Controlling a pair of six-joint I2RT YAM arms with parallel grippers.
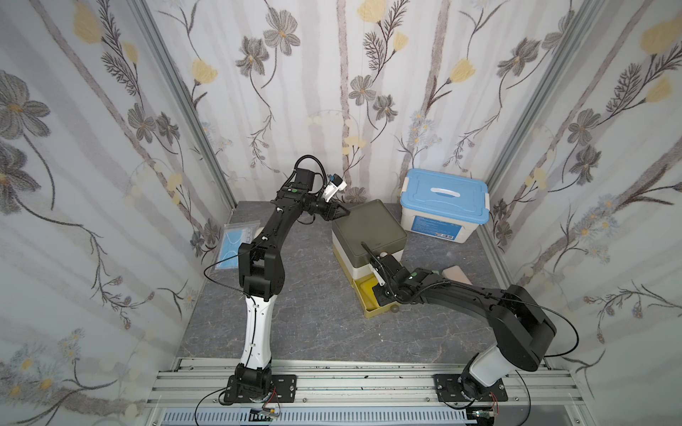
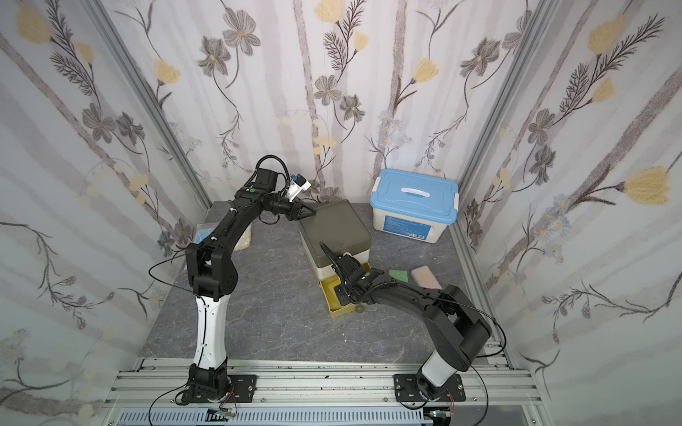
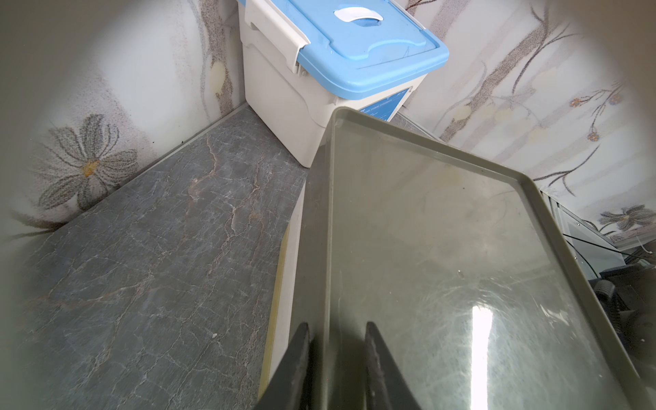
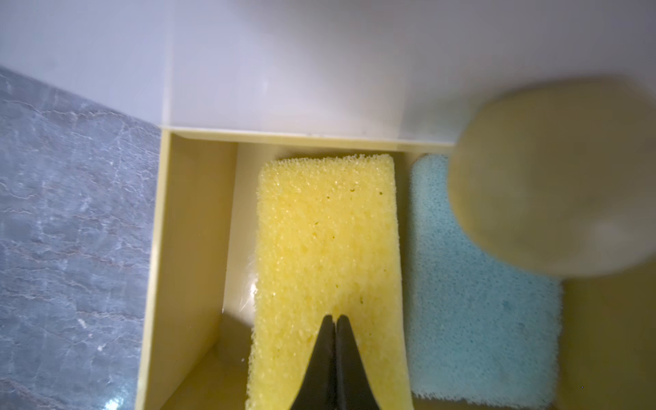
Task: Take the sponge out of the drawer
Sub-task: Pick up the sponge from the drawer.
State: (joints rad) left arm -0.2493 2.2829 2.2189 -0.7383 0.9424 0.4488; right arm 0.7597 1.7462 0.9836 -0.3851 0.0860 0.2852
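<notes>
The right tool is closed tip to tip, over the yellow sponge, which lies flat inside the open yellow drawer with a blue sponge just beside it. In a top view that drawer juts from the 6 o'clock side of the drawer unit on the tabletop, while the left tool is clamped on the unit's olive top rim at its 10 o'clock corner.
</notes>
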